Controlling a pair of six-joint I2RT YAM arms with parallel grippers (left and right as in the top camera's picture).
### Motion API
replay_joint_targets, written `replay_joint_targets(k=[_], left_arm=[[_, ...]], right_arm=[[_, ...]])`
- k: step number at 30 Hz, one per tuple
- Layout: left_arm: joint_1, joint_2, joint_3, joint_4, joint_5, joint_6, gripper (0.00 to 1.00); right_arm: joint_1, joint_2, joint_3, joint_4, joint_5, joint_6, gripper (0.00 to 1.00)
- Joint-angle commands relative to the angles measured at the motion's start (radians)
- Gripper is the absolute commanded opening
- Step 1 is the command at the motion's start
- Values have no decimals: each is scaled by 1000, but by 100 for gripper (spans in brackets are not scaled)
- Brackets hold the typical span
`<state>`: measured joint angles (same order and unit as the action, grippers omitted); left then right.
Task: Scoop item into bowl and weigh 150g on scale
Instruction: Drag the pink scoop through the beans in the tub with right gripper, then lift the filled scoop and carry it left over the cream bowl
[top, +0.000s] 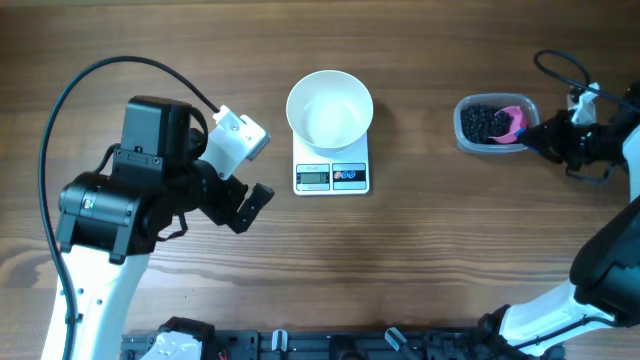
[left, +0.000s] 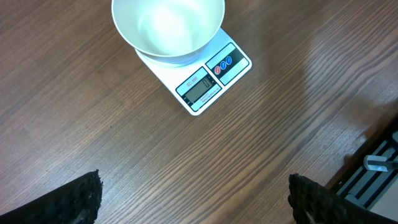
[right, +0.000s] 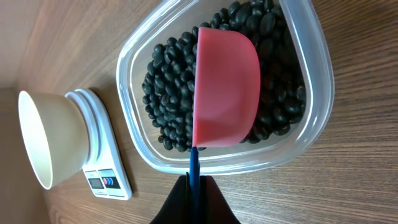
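- The right pincer (right: 194, 186) was clamped shut on the thin blue handle of the pink scoop (right: 227, 87), which lay among the black beans (right: 163, 81) in the clear tub (right: 314, 81).
- The left pincer (left: 198, 202) hung wide and empty.
- The white bowl (top: 330, 108) stood empty on the scale (top: 332, 177), well apart from the tub.
- Beans could spill from a tilted scoop over that gap, and the unheld tub might slide.
- The wooden worktop (top: 430, 260) looked smooth, so strays would probably roll. Nothing of the room showed.
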<state>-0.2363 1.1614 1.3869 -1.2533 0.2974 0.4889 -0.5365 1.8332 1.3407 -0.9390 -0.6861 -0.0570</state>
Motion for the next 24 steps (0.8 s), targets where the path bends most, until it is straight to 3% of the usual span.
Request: replay_joint_targets(k=[1,13,24], left_arm=[[-1,6,18,3,1,-6,100],[-1,6,18,3,1,-6,100],[-1,6,18,4,1,-6,100]], right_arm=[[-11,23,-8,-4,-79,-22,4],[-29,23,-8,-45,-80,-48,4],[-109,22,-8,-69,-241,-22,4]])
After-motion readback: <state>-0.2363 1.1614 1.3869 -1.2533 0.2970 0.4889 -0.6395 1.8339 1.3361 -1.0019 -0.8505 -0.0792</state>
